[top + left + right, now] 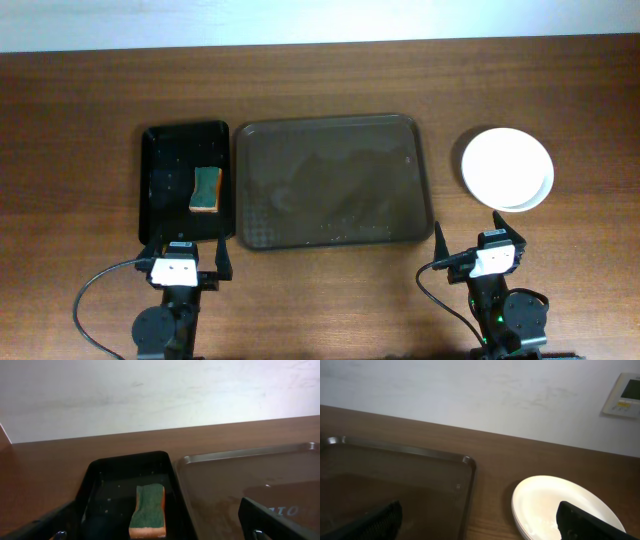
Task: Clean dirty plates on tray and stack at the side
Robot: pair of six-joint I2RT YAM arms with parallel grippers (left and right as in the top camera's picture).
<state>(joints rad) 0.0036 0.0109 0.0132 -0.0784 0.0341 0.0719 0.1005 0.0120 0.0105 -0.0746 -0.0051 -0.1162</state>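
Note:
The dark brown tray (335,180) lies in the middle of the table with nothing on it; its rim also shows in the left wrist view (250,453) and the right wrist view (468,462). White plates (507,168) sit stacked on the table to the tray's right, plain and unsmeared, and appear in the right wrist view (555,502). My left gripper (186,251) is open near the front edge, below the black tray. My right gripper (482,235) is open too, just in front of the plate stack. Both hold nothing.
A smaller black tray (186,180) left of the brown one holds a green and orange sponge (206,189), also seen in the left wrist view (149,510). A pale wall runs behind the table, with a small wall panel (624,394).

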